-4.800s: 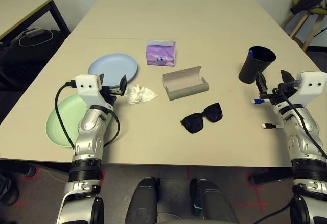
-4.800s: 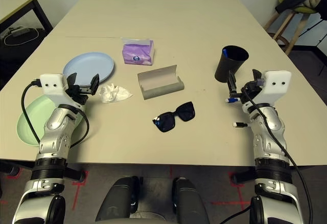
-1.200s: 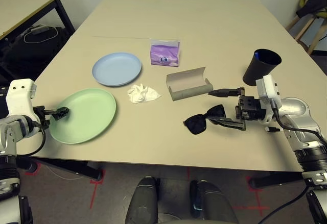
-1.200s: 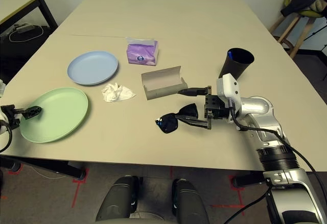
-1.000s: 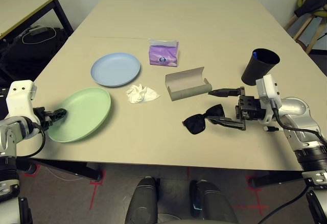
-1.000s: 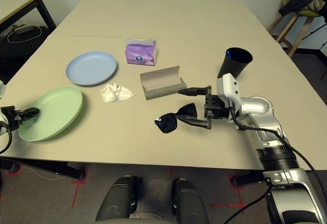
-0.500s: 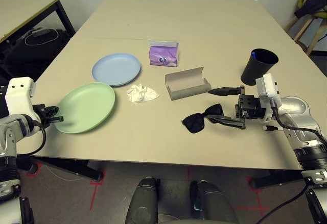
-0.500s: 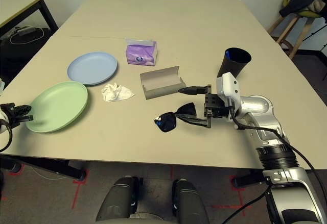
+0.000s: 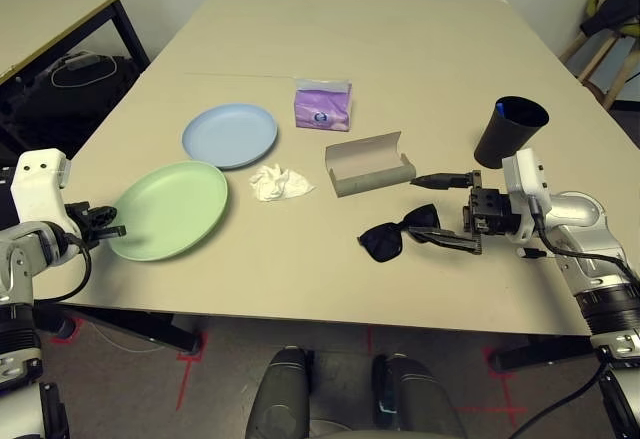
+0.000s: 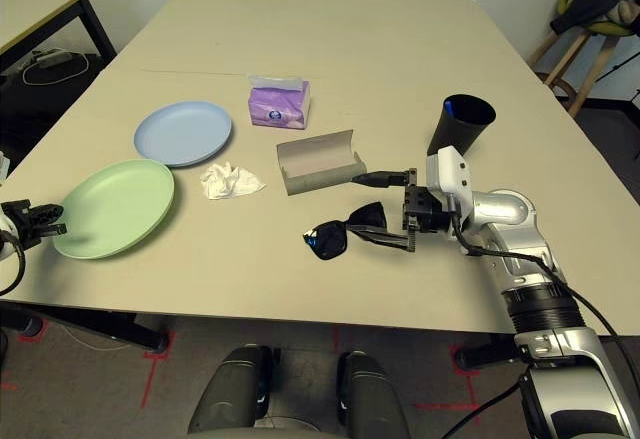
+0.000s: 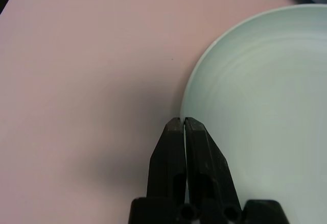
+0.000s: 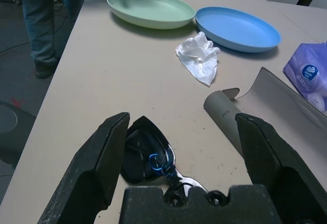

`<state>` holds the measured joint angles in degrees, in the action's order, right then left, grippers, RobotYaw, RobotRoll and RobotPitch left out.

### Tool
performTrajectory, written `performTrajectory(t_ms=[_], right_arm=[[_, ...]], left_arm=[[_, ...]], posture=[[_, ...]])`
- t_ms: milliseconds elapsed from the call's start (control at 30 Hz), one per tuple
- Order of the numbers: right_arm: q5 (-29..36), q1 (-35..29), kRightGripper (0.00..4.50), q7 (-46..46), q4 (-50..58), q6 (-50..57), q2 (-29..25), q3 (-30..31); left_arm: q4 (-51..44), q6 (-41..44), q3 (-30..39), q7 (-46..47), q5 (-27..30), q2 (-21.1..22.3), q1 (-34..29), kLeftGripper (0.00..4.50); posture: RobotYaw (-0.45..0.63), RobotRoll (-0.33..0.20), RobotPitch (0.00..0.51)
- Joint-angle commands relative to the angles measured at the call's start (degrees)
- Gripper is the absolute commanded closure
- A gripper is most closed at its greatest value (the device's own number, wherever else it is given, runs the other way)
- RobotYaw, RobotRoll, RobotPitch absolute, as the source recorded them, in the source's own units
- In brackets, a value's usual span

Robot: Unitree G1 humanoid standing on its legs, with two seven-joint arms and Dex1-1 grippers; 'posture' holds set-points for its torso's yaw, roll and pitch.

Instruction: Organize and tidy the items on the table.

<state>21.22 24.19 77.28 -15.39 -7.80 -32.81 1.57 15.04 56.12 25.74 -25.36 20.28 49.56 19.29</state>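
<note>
Farthest left of the glasses case (image 9: 372, 169), the left gripper (image 11: 184, 124) is closed on the near-left rim of the green plate (image 9: 172, 214). The blue plate (image 9: 230, 137) is left of the case and a little beyond it; the crumpled tissue (image 9: 280, 184) lies just left of the case, and the tissue pack (image 9: 322, 109) behind it. All are on the desk (image 9: 300, 289). The sunglasses (image 9: 384, 242) lie in front of the case. To its right, the right gripper (image 9: 445, 211) is open and empty, one finger by the case and the other over the sunglasses. Farther right stands the black cup (image 9: 508, 134).

The step in hand seems to be bringing the green plate to the blue one, perhaps to stack them. Done well, it wants a firm pinch, enough lift to clear the blue rim, a level plate and a gentle release; a one-sided hold could let it droop or nudge the tissue. The right gripper should keep clear of the sunglasses' lenses.

The left wrist view settles where the fingertips meet the rim, which the eye views leave small. The right wrist view adds a person's legs (image 12: 59, 20) beyond the desk edge.
</note>
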Motion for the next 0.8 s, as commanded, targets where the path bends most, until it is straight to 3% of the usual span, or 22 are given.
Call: performTrajectory(t_ms=[33,467,800], right_arm=[[-0.5,0.2,0.0,0.7,-0.9,-1.0,-0.1,0.4],[-0.1,0.6,0.0,0.0,-0.7,-0.3,0.3,0.1],[-0.2,1.1,0.0,-0.2,-0.4,0.1,0.4,0.4]], left_arm=[[-2.0,2.6,0.9,0.2,1.0,0.2,0.8,4.46],[-8.2,11.7,5.6,0.9,3.8,0.0,0.1,4.46],[-7.9,14.5,9.1,0.8,4.8,0.4,-1.3,4.46]], posture=[[0.18,0.0,0.074],[0.18,0.0,0.076],[0.18,0.0,0.075]])
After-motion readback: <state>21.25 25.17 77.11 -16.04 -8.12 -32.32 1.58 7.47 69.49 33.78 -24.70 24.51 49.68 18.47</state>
